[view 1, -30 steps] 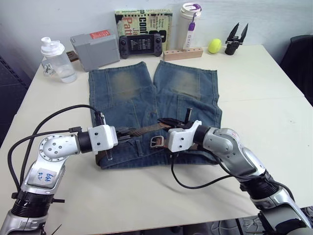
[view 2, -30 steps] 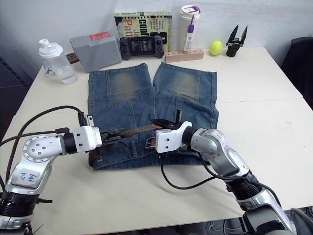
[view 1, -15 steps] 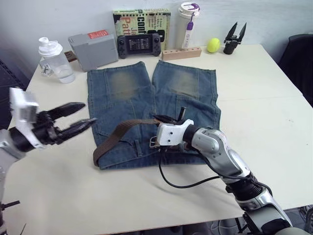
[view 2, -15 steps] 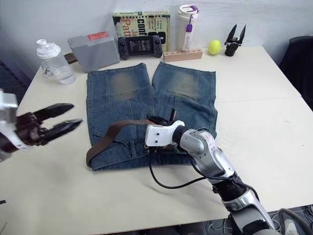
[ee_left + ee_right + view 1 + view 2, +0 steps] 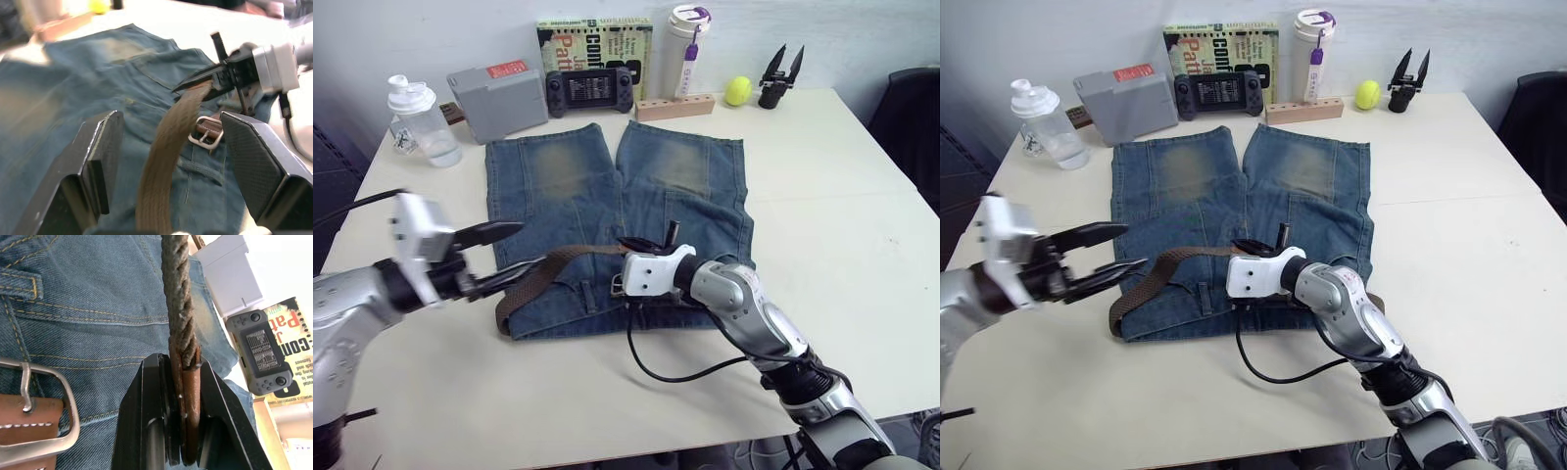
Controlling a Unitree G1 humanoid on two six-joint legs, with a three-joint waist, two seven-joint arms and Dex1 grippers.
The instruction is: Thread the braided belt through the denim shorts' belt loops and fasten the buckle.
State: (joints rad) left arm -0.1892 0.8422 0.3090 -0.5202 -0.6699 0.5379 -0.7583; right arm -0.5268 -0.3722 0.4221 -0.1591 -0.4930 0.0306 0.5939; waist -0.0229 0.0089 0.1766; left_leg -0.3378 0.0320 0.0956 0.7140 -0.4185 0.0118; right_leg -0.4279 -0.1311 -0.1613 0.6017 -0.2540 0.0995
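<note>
Since half a second ago the left pincer [image 5: 504, 255] has swung back in from the left edge of the counter [image 5: 842, 186] toward the shorts [image 5: 607, 196], and its two black fingers now stand wide apart with nothing between them, one on each side of the belt [image 5: 543, 276] without touching it. In the left wrist view the belt [image 5: 168, 161] runs up between those spread fingers [image 5: 100, 161] toward the right pincer. The right pincer [image 5: 631, 245] is clamped on the leather tip of the belt, as the right wrist view shows, with the woven strap [image 5: 177, 293] rising straight out from between its closed fingers [image 5: 151, 416]. From that grip the belt arches to the left over the shorts' waistband and loops down to the lower left corner of the shorts, just in front of the left pincer. The buckle [image 5: 623, 285] lies flat on the denim just below the right pincer, its prong visible in the right wrist view. A belt loop [image 5: 19, 284] shows beside the buckle there. Far behind both pincers, along the back of the counter, stand a bottle [image 5: 421, 122], a grey box [image 5: 499, 88], a game console [image 5: 589, 90], a book [image 5: 597, 31], a tumbler [image 5: 688, 44] and a yellow ball [image 5: 738, 91].
</note>
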